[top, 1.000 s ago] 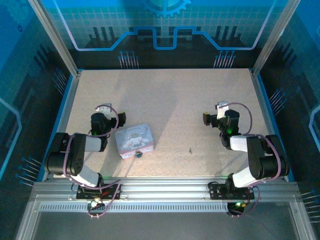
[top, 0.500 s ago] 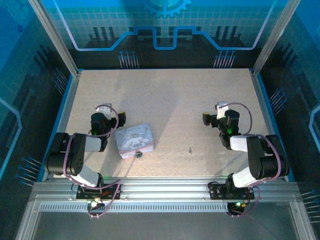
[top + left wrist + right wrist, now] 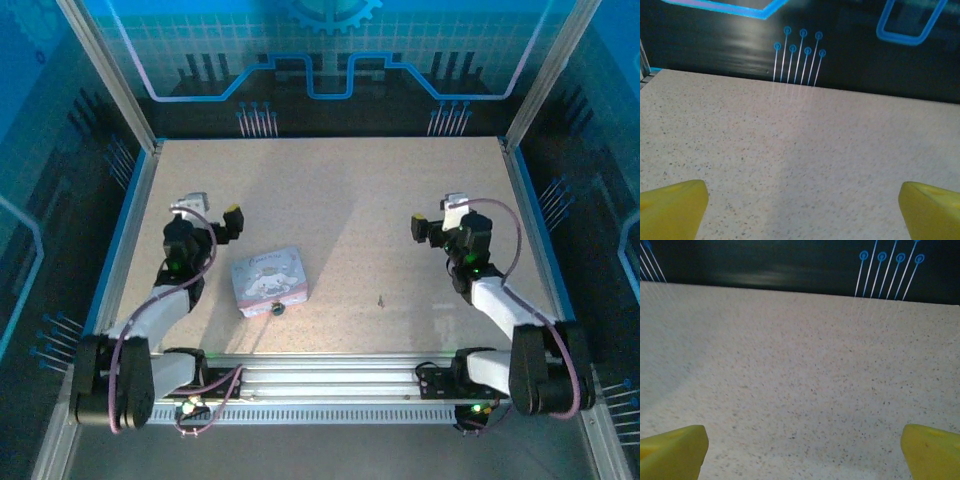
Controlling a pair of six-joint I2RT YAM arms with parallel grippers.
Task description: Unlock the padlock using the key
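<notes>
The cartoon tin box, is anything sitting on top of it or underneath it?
Nothing lies on top of the tin; its printed cartoon lid is bare. The padlock sits at its near edge, not on top. Whatever is under or inside it is covered.

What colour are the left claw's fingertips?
Yellow. The fingertips show best in the left wrist view.

Your bench: a pastel tin (image 3: 268, 281) on a speckled table (image 3: 340, 200), walled in blue.
You see the tin lying flat, left of centre and toward the near edge, cartoon-printed lid up, turned slightly askew to the table's edges. Behind the table stands a dark back wall (image 3: 330, 60) with bright blue circuit lines; slanted aluminium posts (image 3: 105, 75) frame the corners, and a ribbed metal rail (image 3: 330, 375) runs along the near side.
</notes>
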